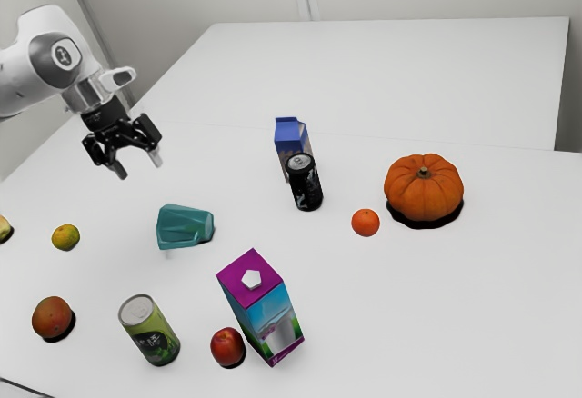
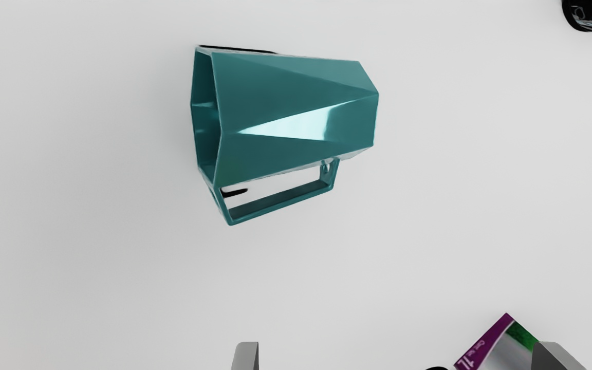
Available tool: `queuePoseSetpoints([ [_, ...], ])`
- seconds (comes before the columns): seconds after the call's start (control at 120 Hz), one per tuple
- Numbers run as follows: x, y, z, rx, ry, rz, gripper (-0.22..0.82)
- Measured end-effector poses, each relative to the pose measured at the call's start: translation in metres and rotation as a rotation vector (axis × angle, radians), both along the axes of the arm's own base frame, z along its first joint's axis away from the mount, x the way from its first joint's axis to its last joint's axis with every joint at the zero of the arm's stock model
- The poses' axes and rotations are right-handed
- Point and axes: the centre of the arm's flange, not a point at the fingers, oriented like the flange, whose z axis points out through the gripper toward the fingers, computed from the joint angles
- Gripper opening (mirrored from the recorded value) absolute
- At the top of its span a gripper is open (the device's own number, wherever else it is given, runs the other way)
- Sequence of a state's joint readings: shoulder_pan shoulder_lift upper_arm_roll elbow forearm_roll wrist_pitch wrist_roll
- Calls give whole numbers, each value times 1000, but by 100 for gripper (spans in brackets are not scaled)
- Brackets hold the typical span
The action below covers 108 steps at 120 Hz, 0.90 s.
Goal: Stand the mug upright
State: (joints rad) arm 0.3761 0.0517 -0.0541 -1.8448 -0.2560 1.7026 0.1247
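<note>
Exterior view: one teal, faceted mug, lying on its side on the white table, near a tall purple-topped carton. One pair of grey-tipped fingers, apart and empty, raised, presumably for clearance.

Wrist view: same mug, mouth sideways, handle toward the fingers; flat facets probably prevent rolling.
</note>
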Motion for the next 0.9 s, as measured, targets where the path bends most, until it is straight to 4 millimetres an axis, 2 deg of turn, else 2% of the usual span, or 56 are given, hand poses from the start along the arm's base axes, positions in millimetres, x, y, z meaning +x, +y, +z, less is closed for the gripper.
queuePoseSetpoints([
  [0.108, 3, 9, -28, -32, -21, 9, 58],
  [0.317, 12, 18, -67, -73, -66, 6, 58],
  [0.483, 13, 30, -92, -98, -83, 6, 58],
  [0.65, 5, 42, -117, -148, -93, 36, 58],
  [0.9, 4, 52, -145, -215, -118, 54, 58],
])
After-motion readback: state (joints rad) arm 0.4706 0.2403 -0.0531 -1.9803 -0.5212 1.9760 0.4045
